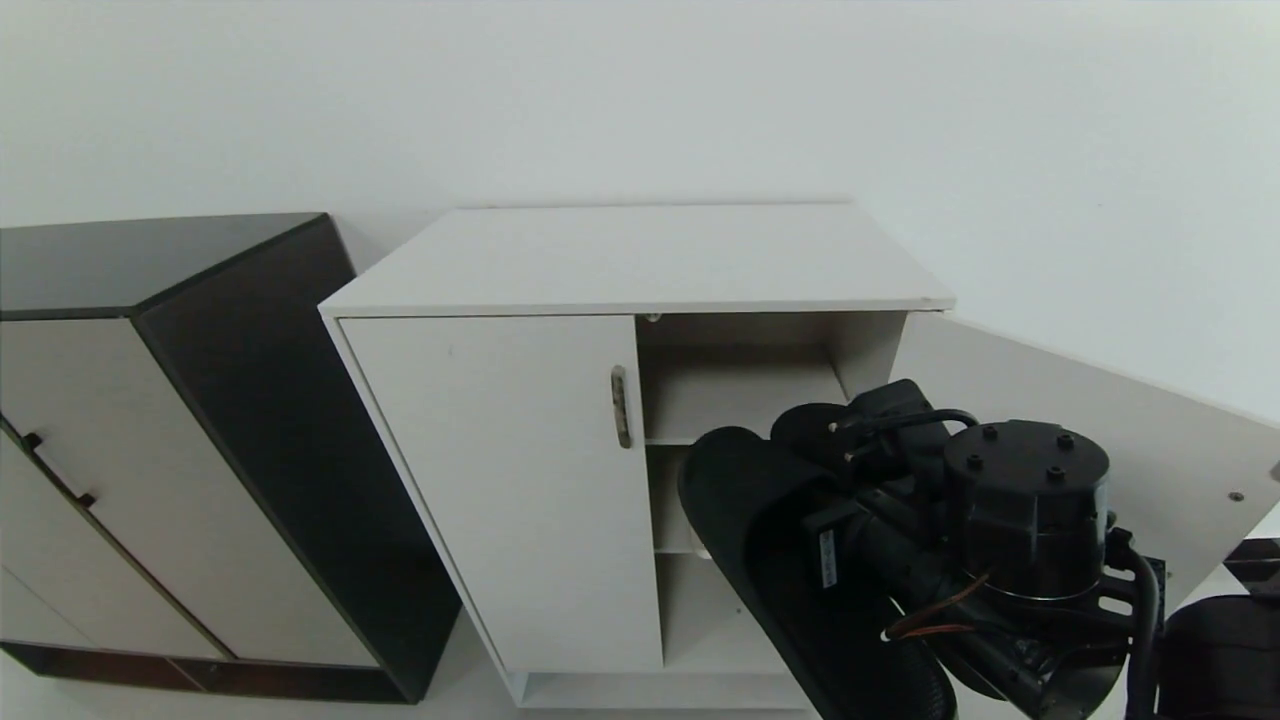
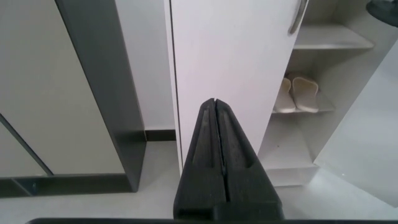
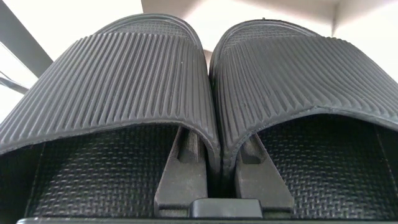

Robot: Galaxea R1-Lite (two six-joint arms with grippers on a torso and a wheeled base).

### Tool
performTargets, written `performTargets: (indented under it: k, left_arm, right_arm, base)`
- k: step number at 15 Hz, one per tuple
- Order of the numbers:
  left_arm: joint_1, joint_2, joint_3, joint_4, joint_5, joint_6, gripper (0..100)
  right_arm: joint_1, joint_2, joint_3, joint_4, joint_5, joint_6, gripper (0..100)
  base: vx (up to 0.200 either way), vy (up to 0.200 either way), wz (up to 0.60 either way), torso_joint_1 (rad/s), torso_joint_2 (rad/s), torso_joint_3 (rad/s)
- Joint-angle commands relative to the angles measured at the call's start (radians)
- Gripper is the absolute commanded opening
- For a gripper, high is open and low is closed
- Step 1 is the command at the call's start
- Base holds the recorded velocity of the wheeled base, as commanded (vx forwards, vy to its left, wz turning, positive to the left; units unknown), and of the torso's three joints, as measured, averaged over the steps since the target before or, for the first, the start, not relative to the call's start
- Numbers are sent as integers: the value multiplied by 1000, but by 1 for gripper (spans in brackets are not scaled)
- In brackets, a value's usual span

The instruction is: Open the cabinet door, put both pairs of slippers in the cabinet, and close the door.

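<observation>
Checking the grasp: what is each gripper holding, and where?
Right gripper pinches both black ribbed rubber slippers by their touching inner strap edges; left gripper, shut, holds nothing.

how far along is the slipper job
Done: the white wooden cabinet has its right door open, and a pale cream pair of slippers sits inside. In hand: the right gripper pinches the black ribbed rubber slippers before the opening. To do: shelve them, close the door.
</observation>
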Motion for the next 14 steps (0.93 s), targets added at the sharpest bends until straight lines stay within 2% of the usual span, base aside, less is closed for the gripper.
performTargets:
  k: [1, 9, 14]
  left_arm:
    - [0, 0, 0, 0, 0, 0, 0]
    - [0, 0, 0, 0, 0, 0, 0]
    - [0, 0, 0, 0, 0, -1, 0]
  right_arm:
    - [1, 5, 0, 0, 0, -1, 0]
    - [1, 5, 8, 0, 0, -1, 0]
    - [1, 6, 8, 0, 0, -2, 0]
  base:
    - [0, 0, 0, -163, 481, 320]
    - [0, 0, 0, -123, 467, 336]
    - [0, 0, 0, -42, 427, 382]
